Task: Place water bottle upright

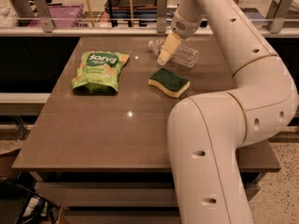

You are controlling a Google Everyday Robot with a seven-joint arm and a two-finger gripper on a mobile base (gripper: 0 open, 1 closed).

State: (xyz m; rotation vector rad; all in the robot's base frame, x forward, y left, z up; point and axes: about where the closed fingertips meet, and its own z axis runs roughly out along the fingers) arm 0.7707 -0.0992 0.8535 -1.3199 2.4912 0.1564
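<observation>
**Water bottle on its side at the gripper**

Your white arm fills the right side and reaches over the brown table. Well left of the gripper lies a green snack bag. Just nearer to you than the gripper is a green-and-yellow sponge. The bottle lies flat, partly behind the gripper. The gripper does not clasp it.

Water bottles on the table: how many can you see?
1. The water bottle lies on its side at the table's far end, behind the sponge, the pincer over its middle. The arm may hide others.
</observation>
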